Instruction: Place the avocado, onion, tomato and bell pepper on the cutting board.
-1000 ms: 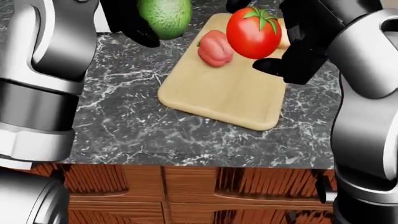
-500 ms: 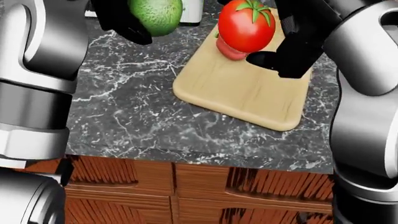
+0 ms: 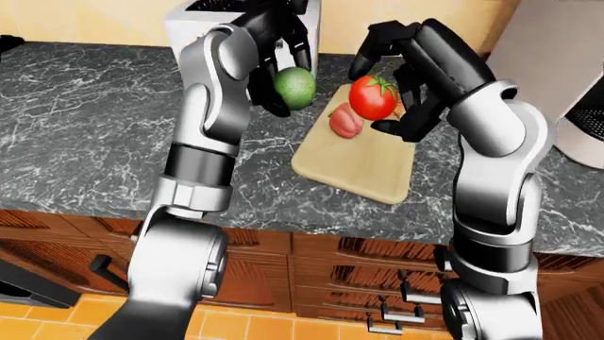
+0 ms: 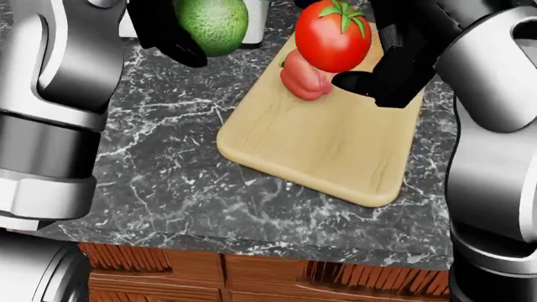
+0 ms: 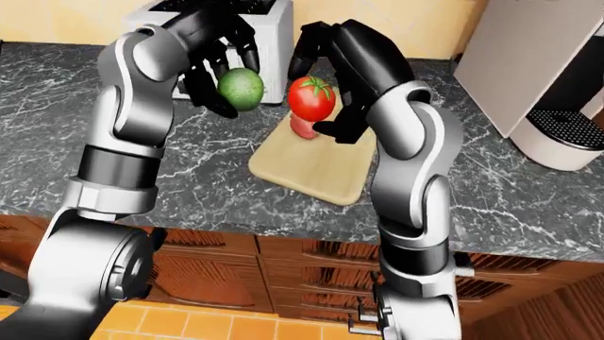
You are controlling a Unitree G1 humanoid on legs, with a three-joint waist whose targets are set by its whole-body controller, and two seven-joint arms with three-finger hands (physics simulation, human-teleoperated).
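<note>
Marble counter is bearing the cutting board and bell pepper; left hand is clutching the avocado, right hand is gripping the tomato.

Dark marble counter, wood cabinets (reddish), orange tile floor, yellow wall.

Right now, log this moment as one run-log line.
left hand: holds avocado | right hand: holds tomato | cutting board: bell pepper on it | onion: unseen

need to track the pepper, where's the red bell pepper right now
In the head view the red bell pepper lies on the cutting board near its top edge, just under the tomato held in the right robot hand.
</note>
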